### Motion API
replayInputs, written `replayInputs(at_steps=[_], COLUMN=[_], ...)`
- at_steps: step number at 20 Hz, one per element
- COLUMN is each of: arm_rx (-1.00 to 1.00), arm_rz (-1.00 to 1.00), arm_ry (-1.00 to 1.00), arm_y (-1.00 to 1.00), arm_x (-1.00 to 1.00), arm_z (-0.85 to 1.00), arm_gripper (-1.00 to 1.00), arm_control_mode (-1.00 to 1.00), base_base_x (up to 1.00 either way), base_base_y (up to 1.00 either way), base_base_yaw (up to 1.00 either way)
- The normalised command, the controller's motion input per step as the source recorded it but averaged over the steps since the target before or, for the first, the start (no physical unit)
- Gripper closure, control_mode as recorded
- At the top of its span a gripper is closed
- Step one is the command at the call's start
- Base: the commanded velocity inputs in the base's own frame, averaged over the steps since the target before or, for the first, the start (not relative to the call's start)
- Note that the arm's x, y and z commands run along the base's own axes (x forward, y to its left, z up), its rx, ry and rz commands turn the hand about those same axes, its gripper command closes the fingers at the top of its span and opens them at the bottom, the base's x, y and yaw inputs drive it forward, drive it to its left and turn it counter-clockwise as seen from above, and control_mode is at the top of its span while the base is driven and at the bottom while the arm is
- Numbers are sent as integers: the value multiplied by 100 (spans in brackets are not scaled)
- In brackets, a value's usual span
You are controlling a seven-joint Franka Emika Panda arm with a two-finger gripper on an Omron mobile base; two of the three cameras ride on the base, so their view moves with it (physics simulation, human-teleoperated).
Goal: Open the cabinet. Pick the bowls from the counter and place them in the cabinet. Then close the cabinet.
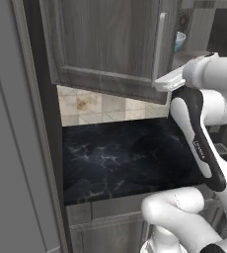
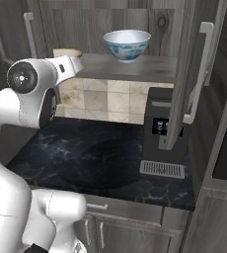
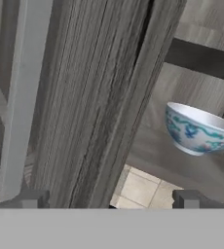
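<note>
We see the white arm's two-finger gripper (image 3: pixel 109 198) raised to the dark grey-brown wood-grain wall cabinet (image 2: pixel 135 20), jaws spread wide apart with nothing between them. The dark fingertips (image 3: pixel 33 198) straddle the edge of the left cabinet door (image 3: pixel 84 97). In the hand view that door edge runs up the middle, with the door's long silver bar handle (image 3: pixel 21 97) off to the left. Our guess is the hand sits here because it's lining up on this door to swing it shut.

The deep white bowl with a blue pattern outside (image 2: pixel 127 44) stands upright on the cabinet's wooden shelf (image 2: pixel 135 66), towards the middle-right, apart from the gripper and not touched. It's white inside, with blue-green scrolls and small reddish dots round the outer wall, on a small foot. Left of it on the shelf, partly hidden behind the robot's hand, there's a pale cream edge (image 2: pixel 68 52), possibly the wider shallow bowl; we can't tell for sure.

The right door (image 2: pixel 184 74) hangs open with its silver bar handle (image 2: pixel 197 74) facing us. The black marble-look counter with white veins (image 1: pixel 120 153) has no bowls on the part we can see. A dark coffee machine (image 2: pixel 160 133) sits at its right, and the beige tiled backsplash (image 1: pixel 91 106) runs behind.

We judge the placing is done and the closing is left.
</note>
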Motion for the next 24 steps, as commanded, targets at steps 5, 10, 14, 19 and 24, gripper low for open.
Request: replayInputs(at_steps=[5,10,14,19,24], arm_rx=[9,2,1,5,1], arm_rz=[-18,-38,-41,1,7], arm_ry=[-6,-12,-14,-3,2], arm_y=[-73,-41,-19,-39,-15], arm_x=[100,93,70,62,26], arm_z=[0,0,0,0,0], arm_gripper=[-100,-100,-100,-100,-100], arm_control_mode=[-100,-100,-100,-100,-100], base_base_x=[0,0,0,0,0], base_base_y=[0,0,0,0,0], base_base_yaw=[0,0,0,0,0])
